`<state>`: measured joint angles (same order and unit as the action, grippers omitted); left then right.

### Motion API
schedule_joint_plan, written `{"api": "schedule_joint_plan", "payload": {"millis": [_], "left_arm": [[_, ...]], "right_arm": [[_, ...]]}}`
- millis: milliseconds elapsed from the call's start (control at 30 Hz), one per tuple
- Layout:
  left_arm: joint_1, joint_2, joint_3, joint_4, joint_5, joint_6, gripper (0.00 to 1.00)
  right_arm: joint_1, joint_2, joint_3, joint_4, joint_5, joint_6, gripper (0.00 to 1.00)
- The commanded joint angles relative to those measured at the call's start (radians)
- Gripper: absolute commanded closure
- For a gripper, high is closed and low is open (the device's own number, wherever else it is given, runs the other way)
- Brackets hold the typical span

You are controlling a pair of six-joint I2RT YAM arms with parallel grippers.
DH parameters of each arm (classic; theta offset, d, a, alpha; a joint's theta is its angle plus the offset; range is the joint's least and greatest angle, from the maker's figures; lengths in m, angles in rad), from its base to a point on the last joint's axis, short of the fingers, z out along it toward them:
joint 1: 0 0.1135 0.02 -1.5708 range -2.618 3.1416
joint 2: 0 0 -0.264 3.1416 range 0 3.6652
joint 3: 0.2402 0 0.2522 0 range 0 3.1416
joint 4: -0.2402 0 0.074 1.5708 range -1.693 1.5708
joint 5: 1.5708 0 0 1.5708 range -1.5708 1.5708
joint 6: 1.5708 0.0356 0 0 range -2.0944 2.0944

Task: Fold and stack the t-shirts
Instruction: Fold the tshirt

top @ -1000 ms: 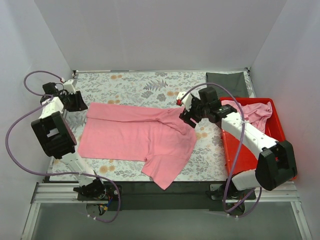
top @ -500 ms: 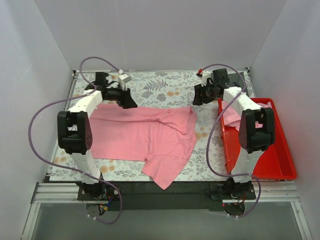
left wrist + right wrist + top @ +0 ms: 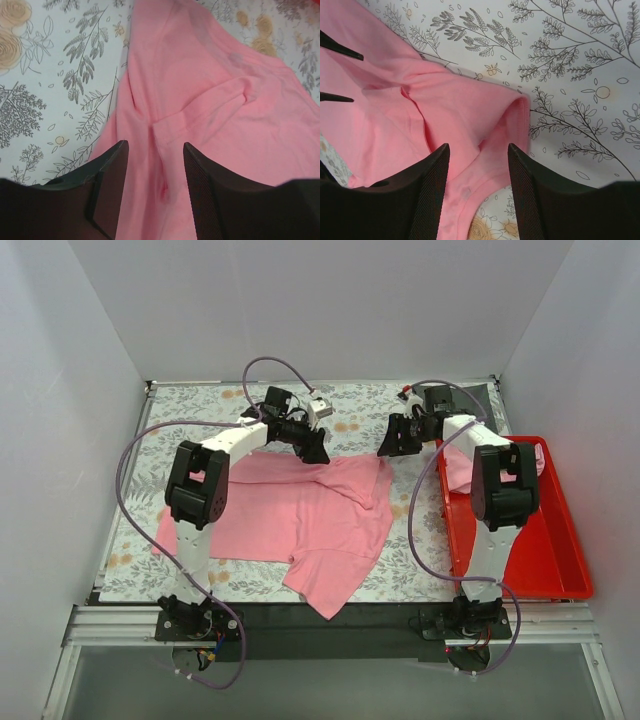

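A light-pink t-shirt (image 3: 300,510) lies spread and partly folded on the flowered table, one sleeve hanging toward the near edge. My left gripper (image 3: 315,445) hovers over the shirt's far edge, open; in the left wrist view a creased fold of the shirt (image 3: 225,100) lies below the left gripper (image 3: 154,145). My right gripper (image 3: 393,440) stands open at the shirt's far right corner; in the right wrist view the hemmed corner (image 3: 460,105) sits under the right gripper (image 3: 478,147). Neither holds fabric. A second pink t-shirt (image 3: 455,475) lies bunched in the bin.
A red bin (image 3: 560,530) stands along the table's right side. A dark grey cloth (image 3: 470,400) lies at the back right corner. The flowered table cover (image 3: 200,410) shows bare behind the shirt. White walls close in on three sides.
My left arm swung from the table's left edge to the middle of the shirt's far edge. My right gripper sank lower near the shirt's far right corner and narrowed.
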<state>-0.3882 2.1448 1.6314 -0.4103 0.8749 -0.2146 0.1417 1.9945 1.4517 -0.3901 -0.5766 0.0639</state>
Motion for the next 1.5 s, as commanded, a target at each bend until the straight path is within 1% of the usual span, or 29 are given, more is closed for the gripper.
{"api": "schedule_joint_plan", "payload": {"millis": [0, 200, 300, 367, 433, 467, 533, 567, 667, 700, 800, 833, 933, 1133, 1200, 1333, 1467], "left_arm": [[-0.034, 0.003, 0.041, -0.007, -0.062, 0.001, 0.53], [-0.067, 0.036, 0.038, -0.015, -0.119, 0.011, 0.55], [-0.081, 0.049, 0.039, -0.03, -0.146, 0.021, 0.56], [-0.086, 0.043, 0.028, -0.033, -0.148, 0.03, 0.61], [-0.087, 0.021, 0.018, -0.036, -0.134, 0.043, 0.67], [-0.087, 0.004, -0.002, -0.036, -0.093, 0.07, 0.69], [-0.1, -0.057, -0.044, -0.021, -0.039, 0.115, 0.64], [-0.109, -0.075, -0.083, -0.012, -0.027, 0.167, 0.61], [-0.149, -0.125, -0.131, -0.001, -0.01, 0.268, 0.58], [-0.159, -0.129, -0.148, -0.001, -0.002, 0.331, 0.56], [-0.196, -0.134, -0.179, 0.008, 0.012, 0.44, 0.53], [-0.216, -0.129, -0.182, 0.03, 0.009, 0.452, 0.52], [-0.254, -0.111, -0.182, 0.054, 0.003, 0.515, 0.52], [-0.301, -0.079, -0.191, 0.097, -0.004, 0.612, 0.5], [-0.308, -0.072, -0.193, 0.114, -0.005, 0.623, 0.5], [-0.319, -0.04, -0.166, 0.123, -0.01, 0.63, 0.48], [-0.322, -0.02, -0.145, 0.125, 0.001, 0.633, 0.47]], "right_arm": [[0.002, 0.036, 0.035, 0.043, -0.049, 0.062, 0.43], [0.002, 0.064, 0.022, 0.082, -0.071, 0.103, 0.43], [0.001, 0.069, 0.016, 0.092, -0.083, 0.111, 0.48], [0.001, 0.066, 0.013, 0.092, -0.091, 0.113, 0.53], [0.001, 0.063, 0.004, 0.096, -0.095, 0.113, 0.55], [0.001, 0.059, 0.006, 0.096, -0.101, 0.113, 0.58], [0.001, 0.058, 0.004, 0.099, -0.101, 0.114, 0.59], [0.001, 0.059, 0.004, 0.099, -0.1, 0.114, 0.59], [0.001, 0.066, 0.004, 0.097, -0.097, 0.117, 0.6], [0.001, 0.069, 0.001, 0.097, -0.097, 0.119, 0.6], [-0.001, 0.058, -0.019, 0.097, -0.106, 0.142, 0.55], [-0.001, 0.053, -0.031, 0.097, -0.108, 0.146, 0.52], [-0.005, 0.027, -0.051, 0.097, -0.114, 0.155, 0.49], [-0.017, -0.008, -0.091, 0.088, -0.112, 0.169, 0.49], [-0.019, -0.007, -0.097, 0.085, -0.109, 0.165, 0.48], [-0.022, 0.013, -0.091, 0.083, -0.095, 0.163, 0.44], [-0.028, 0.038, -0.085, 0.083, -0.092, 0.162, 0.43]]}}
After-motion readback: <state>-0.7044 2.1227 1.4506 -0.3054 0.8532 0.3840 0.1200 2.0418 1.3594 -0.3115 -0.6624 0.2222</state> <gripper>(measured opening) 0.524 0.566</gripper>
